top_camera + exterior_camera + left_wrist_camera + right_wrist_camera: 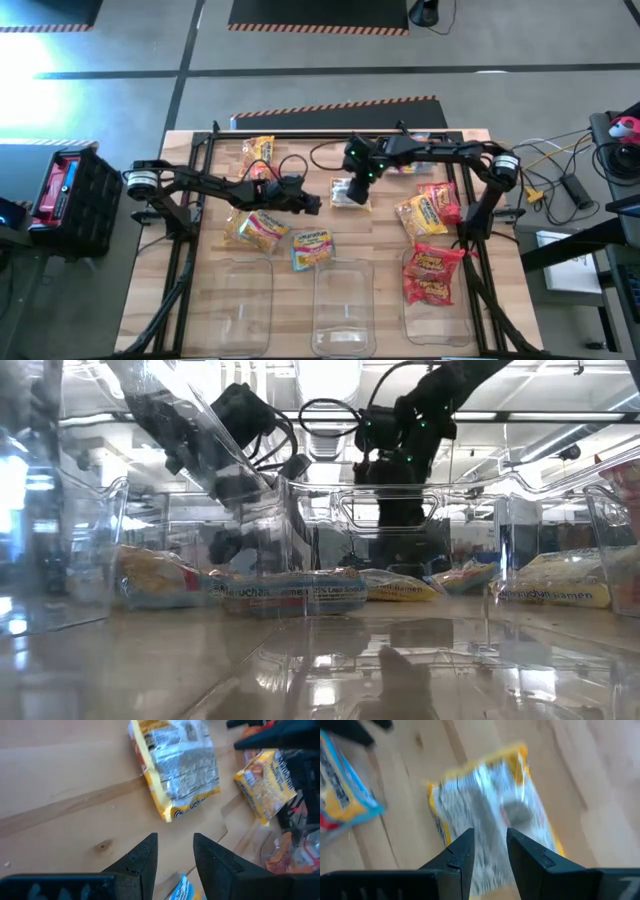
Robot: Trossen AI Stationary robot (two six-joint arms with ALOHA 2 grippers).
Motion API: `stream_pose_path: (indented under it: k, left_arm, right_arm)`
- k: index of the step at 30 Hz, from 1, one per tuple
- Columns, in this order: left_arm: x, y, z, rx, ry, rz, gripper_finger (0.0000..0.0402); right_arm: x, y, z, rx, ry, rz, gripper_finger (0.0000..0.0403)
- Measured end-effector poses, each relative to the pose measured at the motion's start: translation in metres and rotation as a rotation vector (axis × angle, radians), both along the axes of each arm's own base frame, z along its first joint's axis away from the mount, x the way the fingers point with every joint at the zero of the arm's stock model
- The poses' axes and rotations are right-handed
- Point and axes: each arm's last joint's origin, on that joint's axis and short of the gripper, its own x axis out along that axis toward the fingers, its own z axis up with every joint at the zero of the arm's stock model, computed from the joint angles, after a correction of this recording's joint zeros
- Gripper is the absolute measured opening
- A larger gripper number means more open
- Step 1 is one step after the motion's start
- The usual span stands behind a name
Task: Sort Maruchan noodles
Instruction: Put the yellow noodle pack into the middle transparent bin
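Note:
Several Maruchan packets lie flat on the wooden table. A yellow packet (pixel 350 192) lies silver back up at mid-table, seen also as the packet (pixel 490 815) and the packet (pixel 177 765). My right gripper (pixel 356 182) hovers over it, pointing down, fingers (pixel 465 851) open by a narrow gap (pixel 489 836). My left gripper (pixel 312 204) is open (pixel 174 839) just left of that packet, above bare wood, touching nothing. A blue packet (pixel 312 248) lies nearer, a yellow one (pixel 256 230) to its left, and another yellow one (pixel 258 150) at the far left.
Three clear bins stand along the near edge: left (pixel 240 300), middle (pixel 345 305) and right (pixel 435 290), the right one holding red packets (pixel 432 272). A yellow-orange packet (pixel 420 215) and a red one (pixel 442 200) lie right of the grippers. A black frame rail (pixel 330 135) borders the table.

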Motion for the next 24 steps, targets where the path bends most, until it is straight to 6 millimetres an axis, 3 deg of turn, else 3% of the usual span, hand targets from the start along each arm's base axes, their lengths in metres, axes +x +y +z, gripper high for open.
stream_pose_path:
  k: [8,15,24]
  left_arm:
    - [0.009,0.002,-0.001,0.002,-0.051,0.013,0.0109]
    - [0.030,0.007,-0.001,0.016,-0.069,0.007,0.0109]
    - [0.056,0.013,-0.017,-0.022,-0.046,0.063,0.0109]
  right_arm:
    - [-0.021,-0.005,-0.012,0.100,0.144,-0.088,0.0129]
    - [-0.026,-0.015,-0.027,0.195,0.082,-0.242,0.0132]
    - [-0.031,-0.015,-0.049,0.230,0.031,-0.357,0.0134]
